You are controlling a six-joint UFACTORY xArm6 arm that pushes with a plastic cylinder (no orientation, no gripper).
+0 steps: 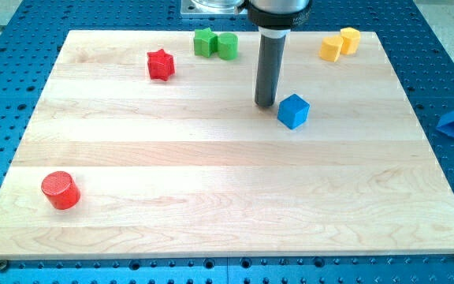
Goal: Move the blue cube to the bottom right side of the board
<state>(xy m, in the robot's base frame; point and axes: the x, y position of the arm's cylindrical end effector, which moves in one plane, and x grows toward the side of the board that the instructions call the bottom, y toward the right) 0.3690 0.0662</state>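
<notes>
The blue cube [293, 110] lies on the wooden board [227, 197], a little right of centre in the upper half. My tip [265, 104] stands just to the cube's upper left, close beside it, touching or nearly touching. The rod rises straight up from the tip to the view's top.
A red star block [161, 64] sits at upper left. Two green blocks [215, 43] lie at top centre. Two yellow blocks [339, 43] lie at top right. A red cylinder [60, 190] sits at lower left. A blue triangular block [452, 123] lies off the board at the right.
</notes>
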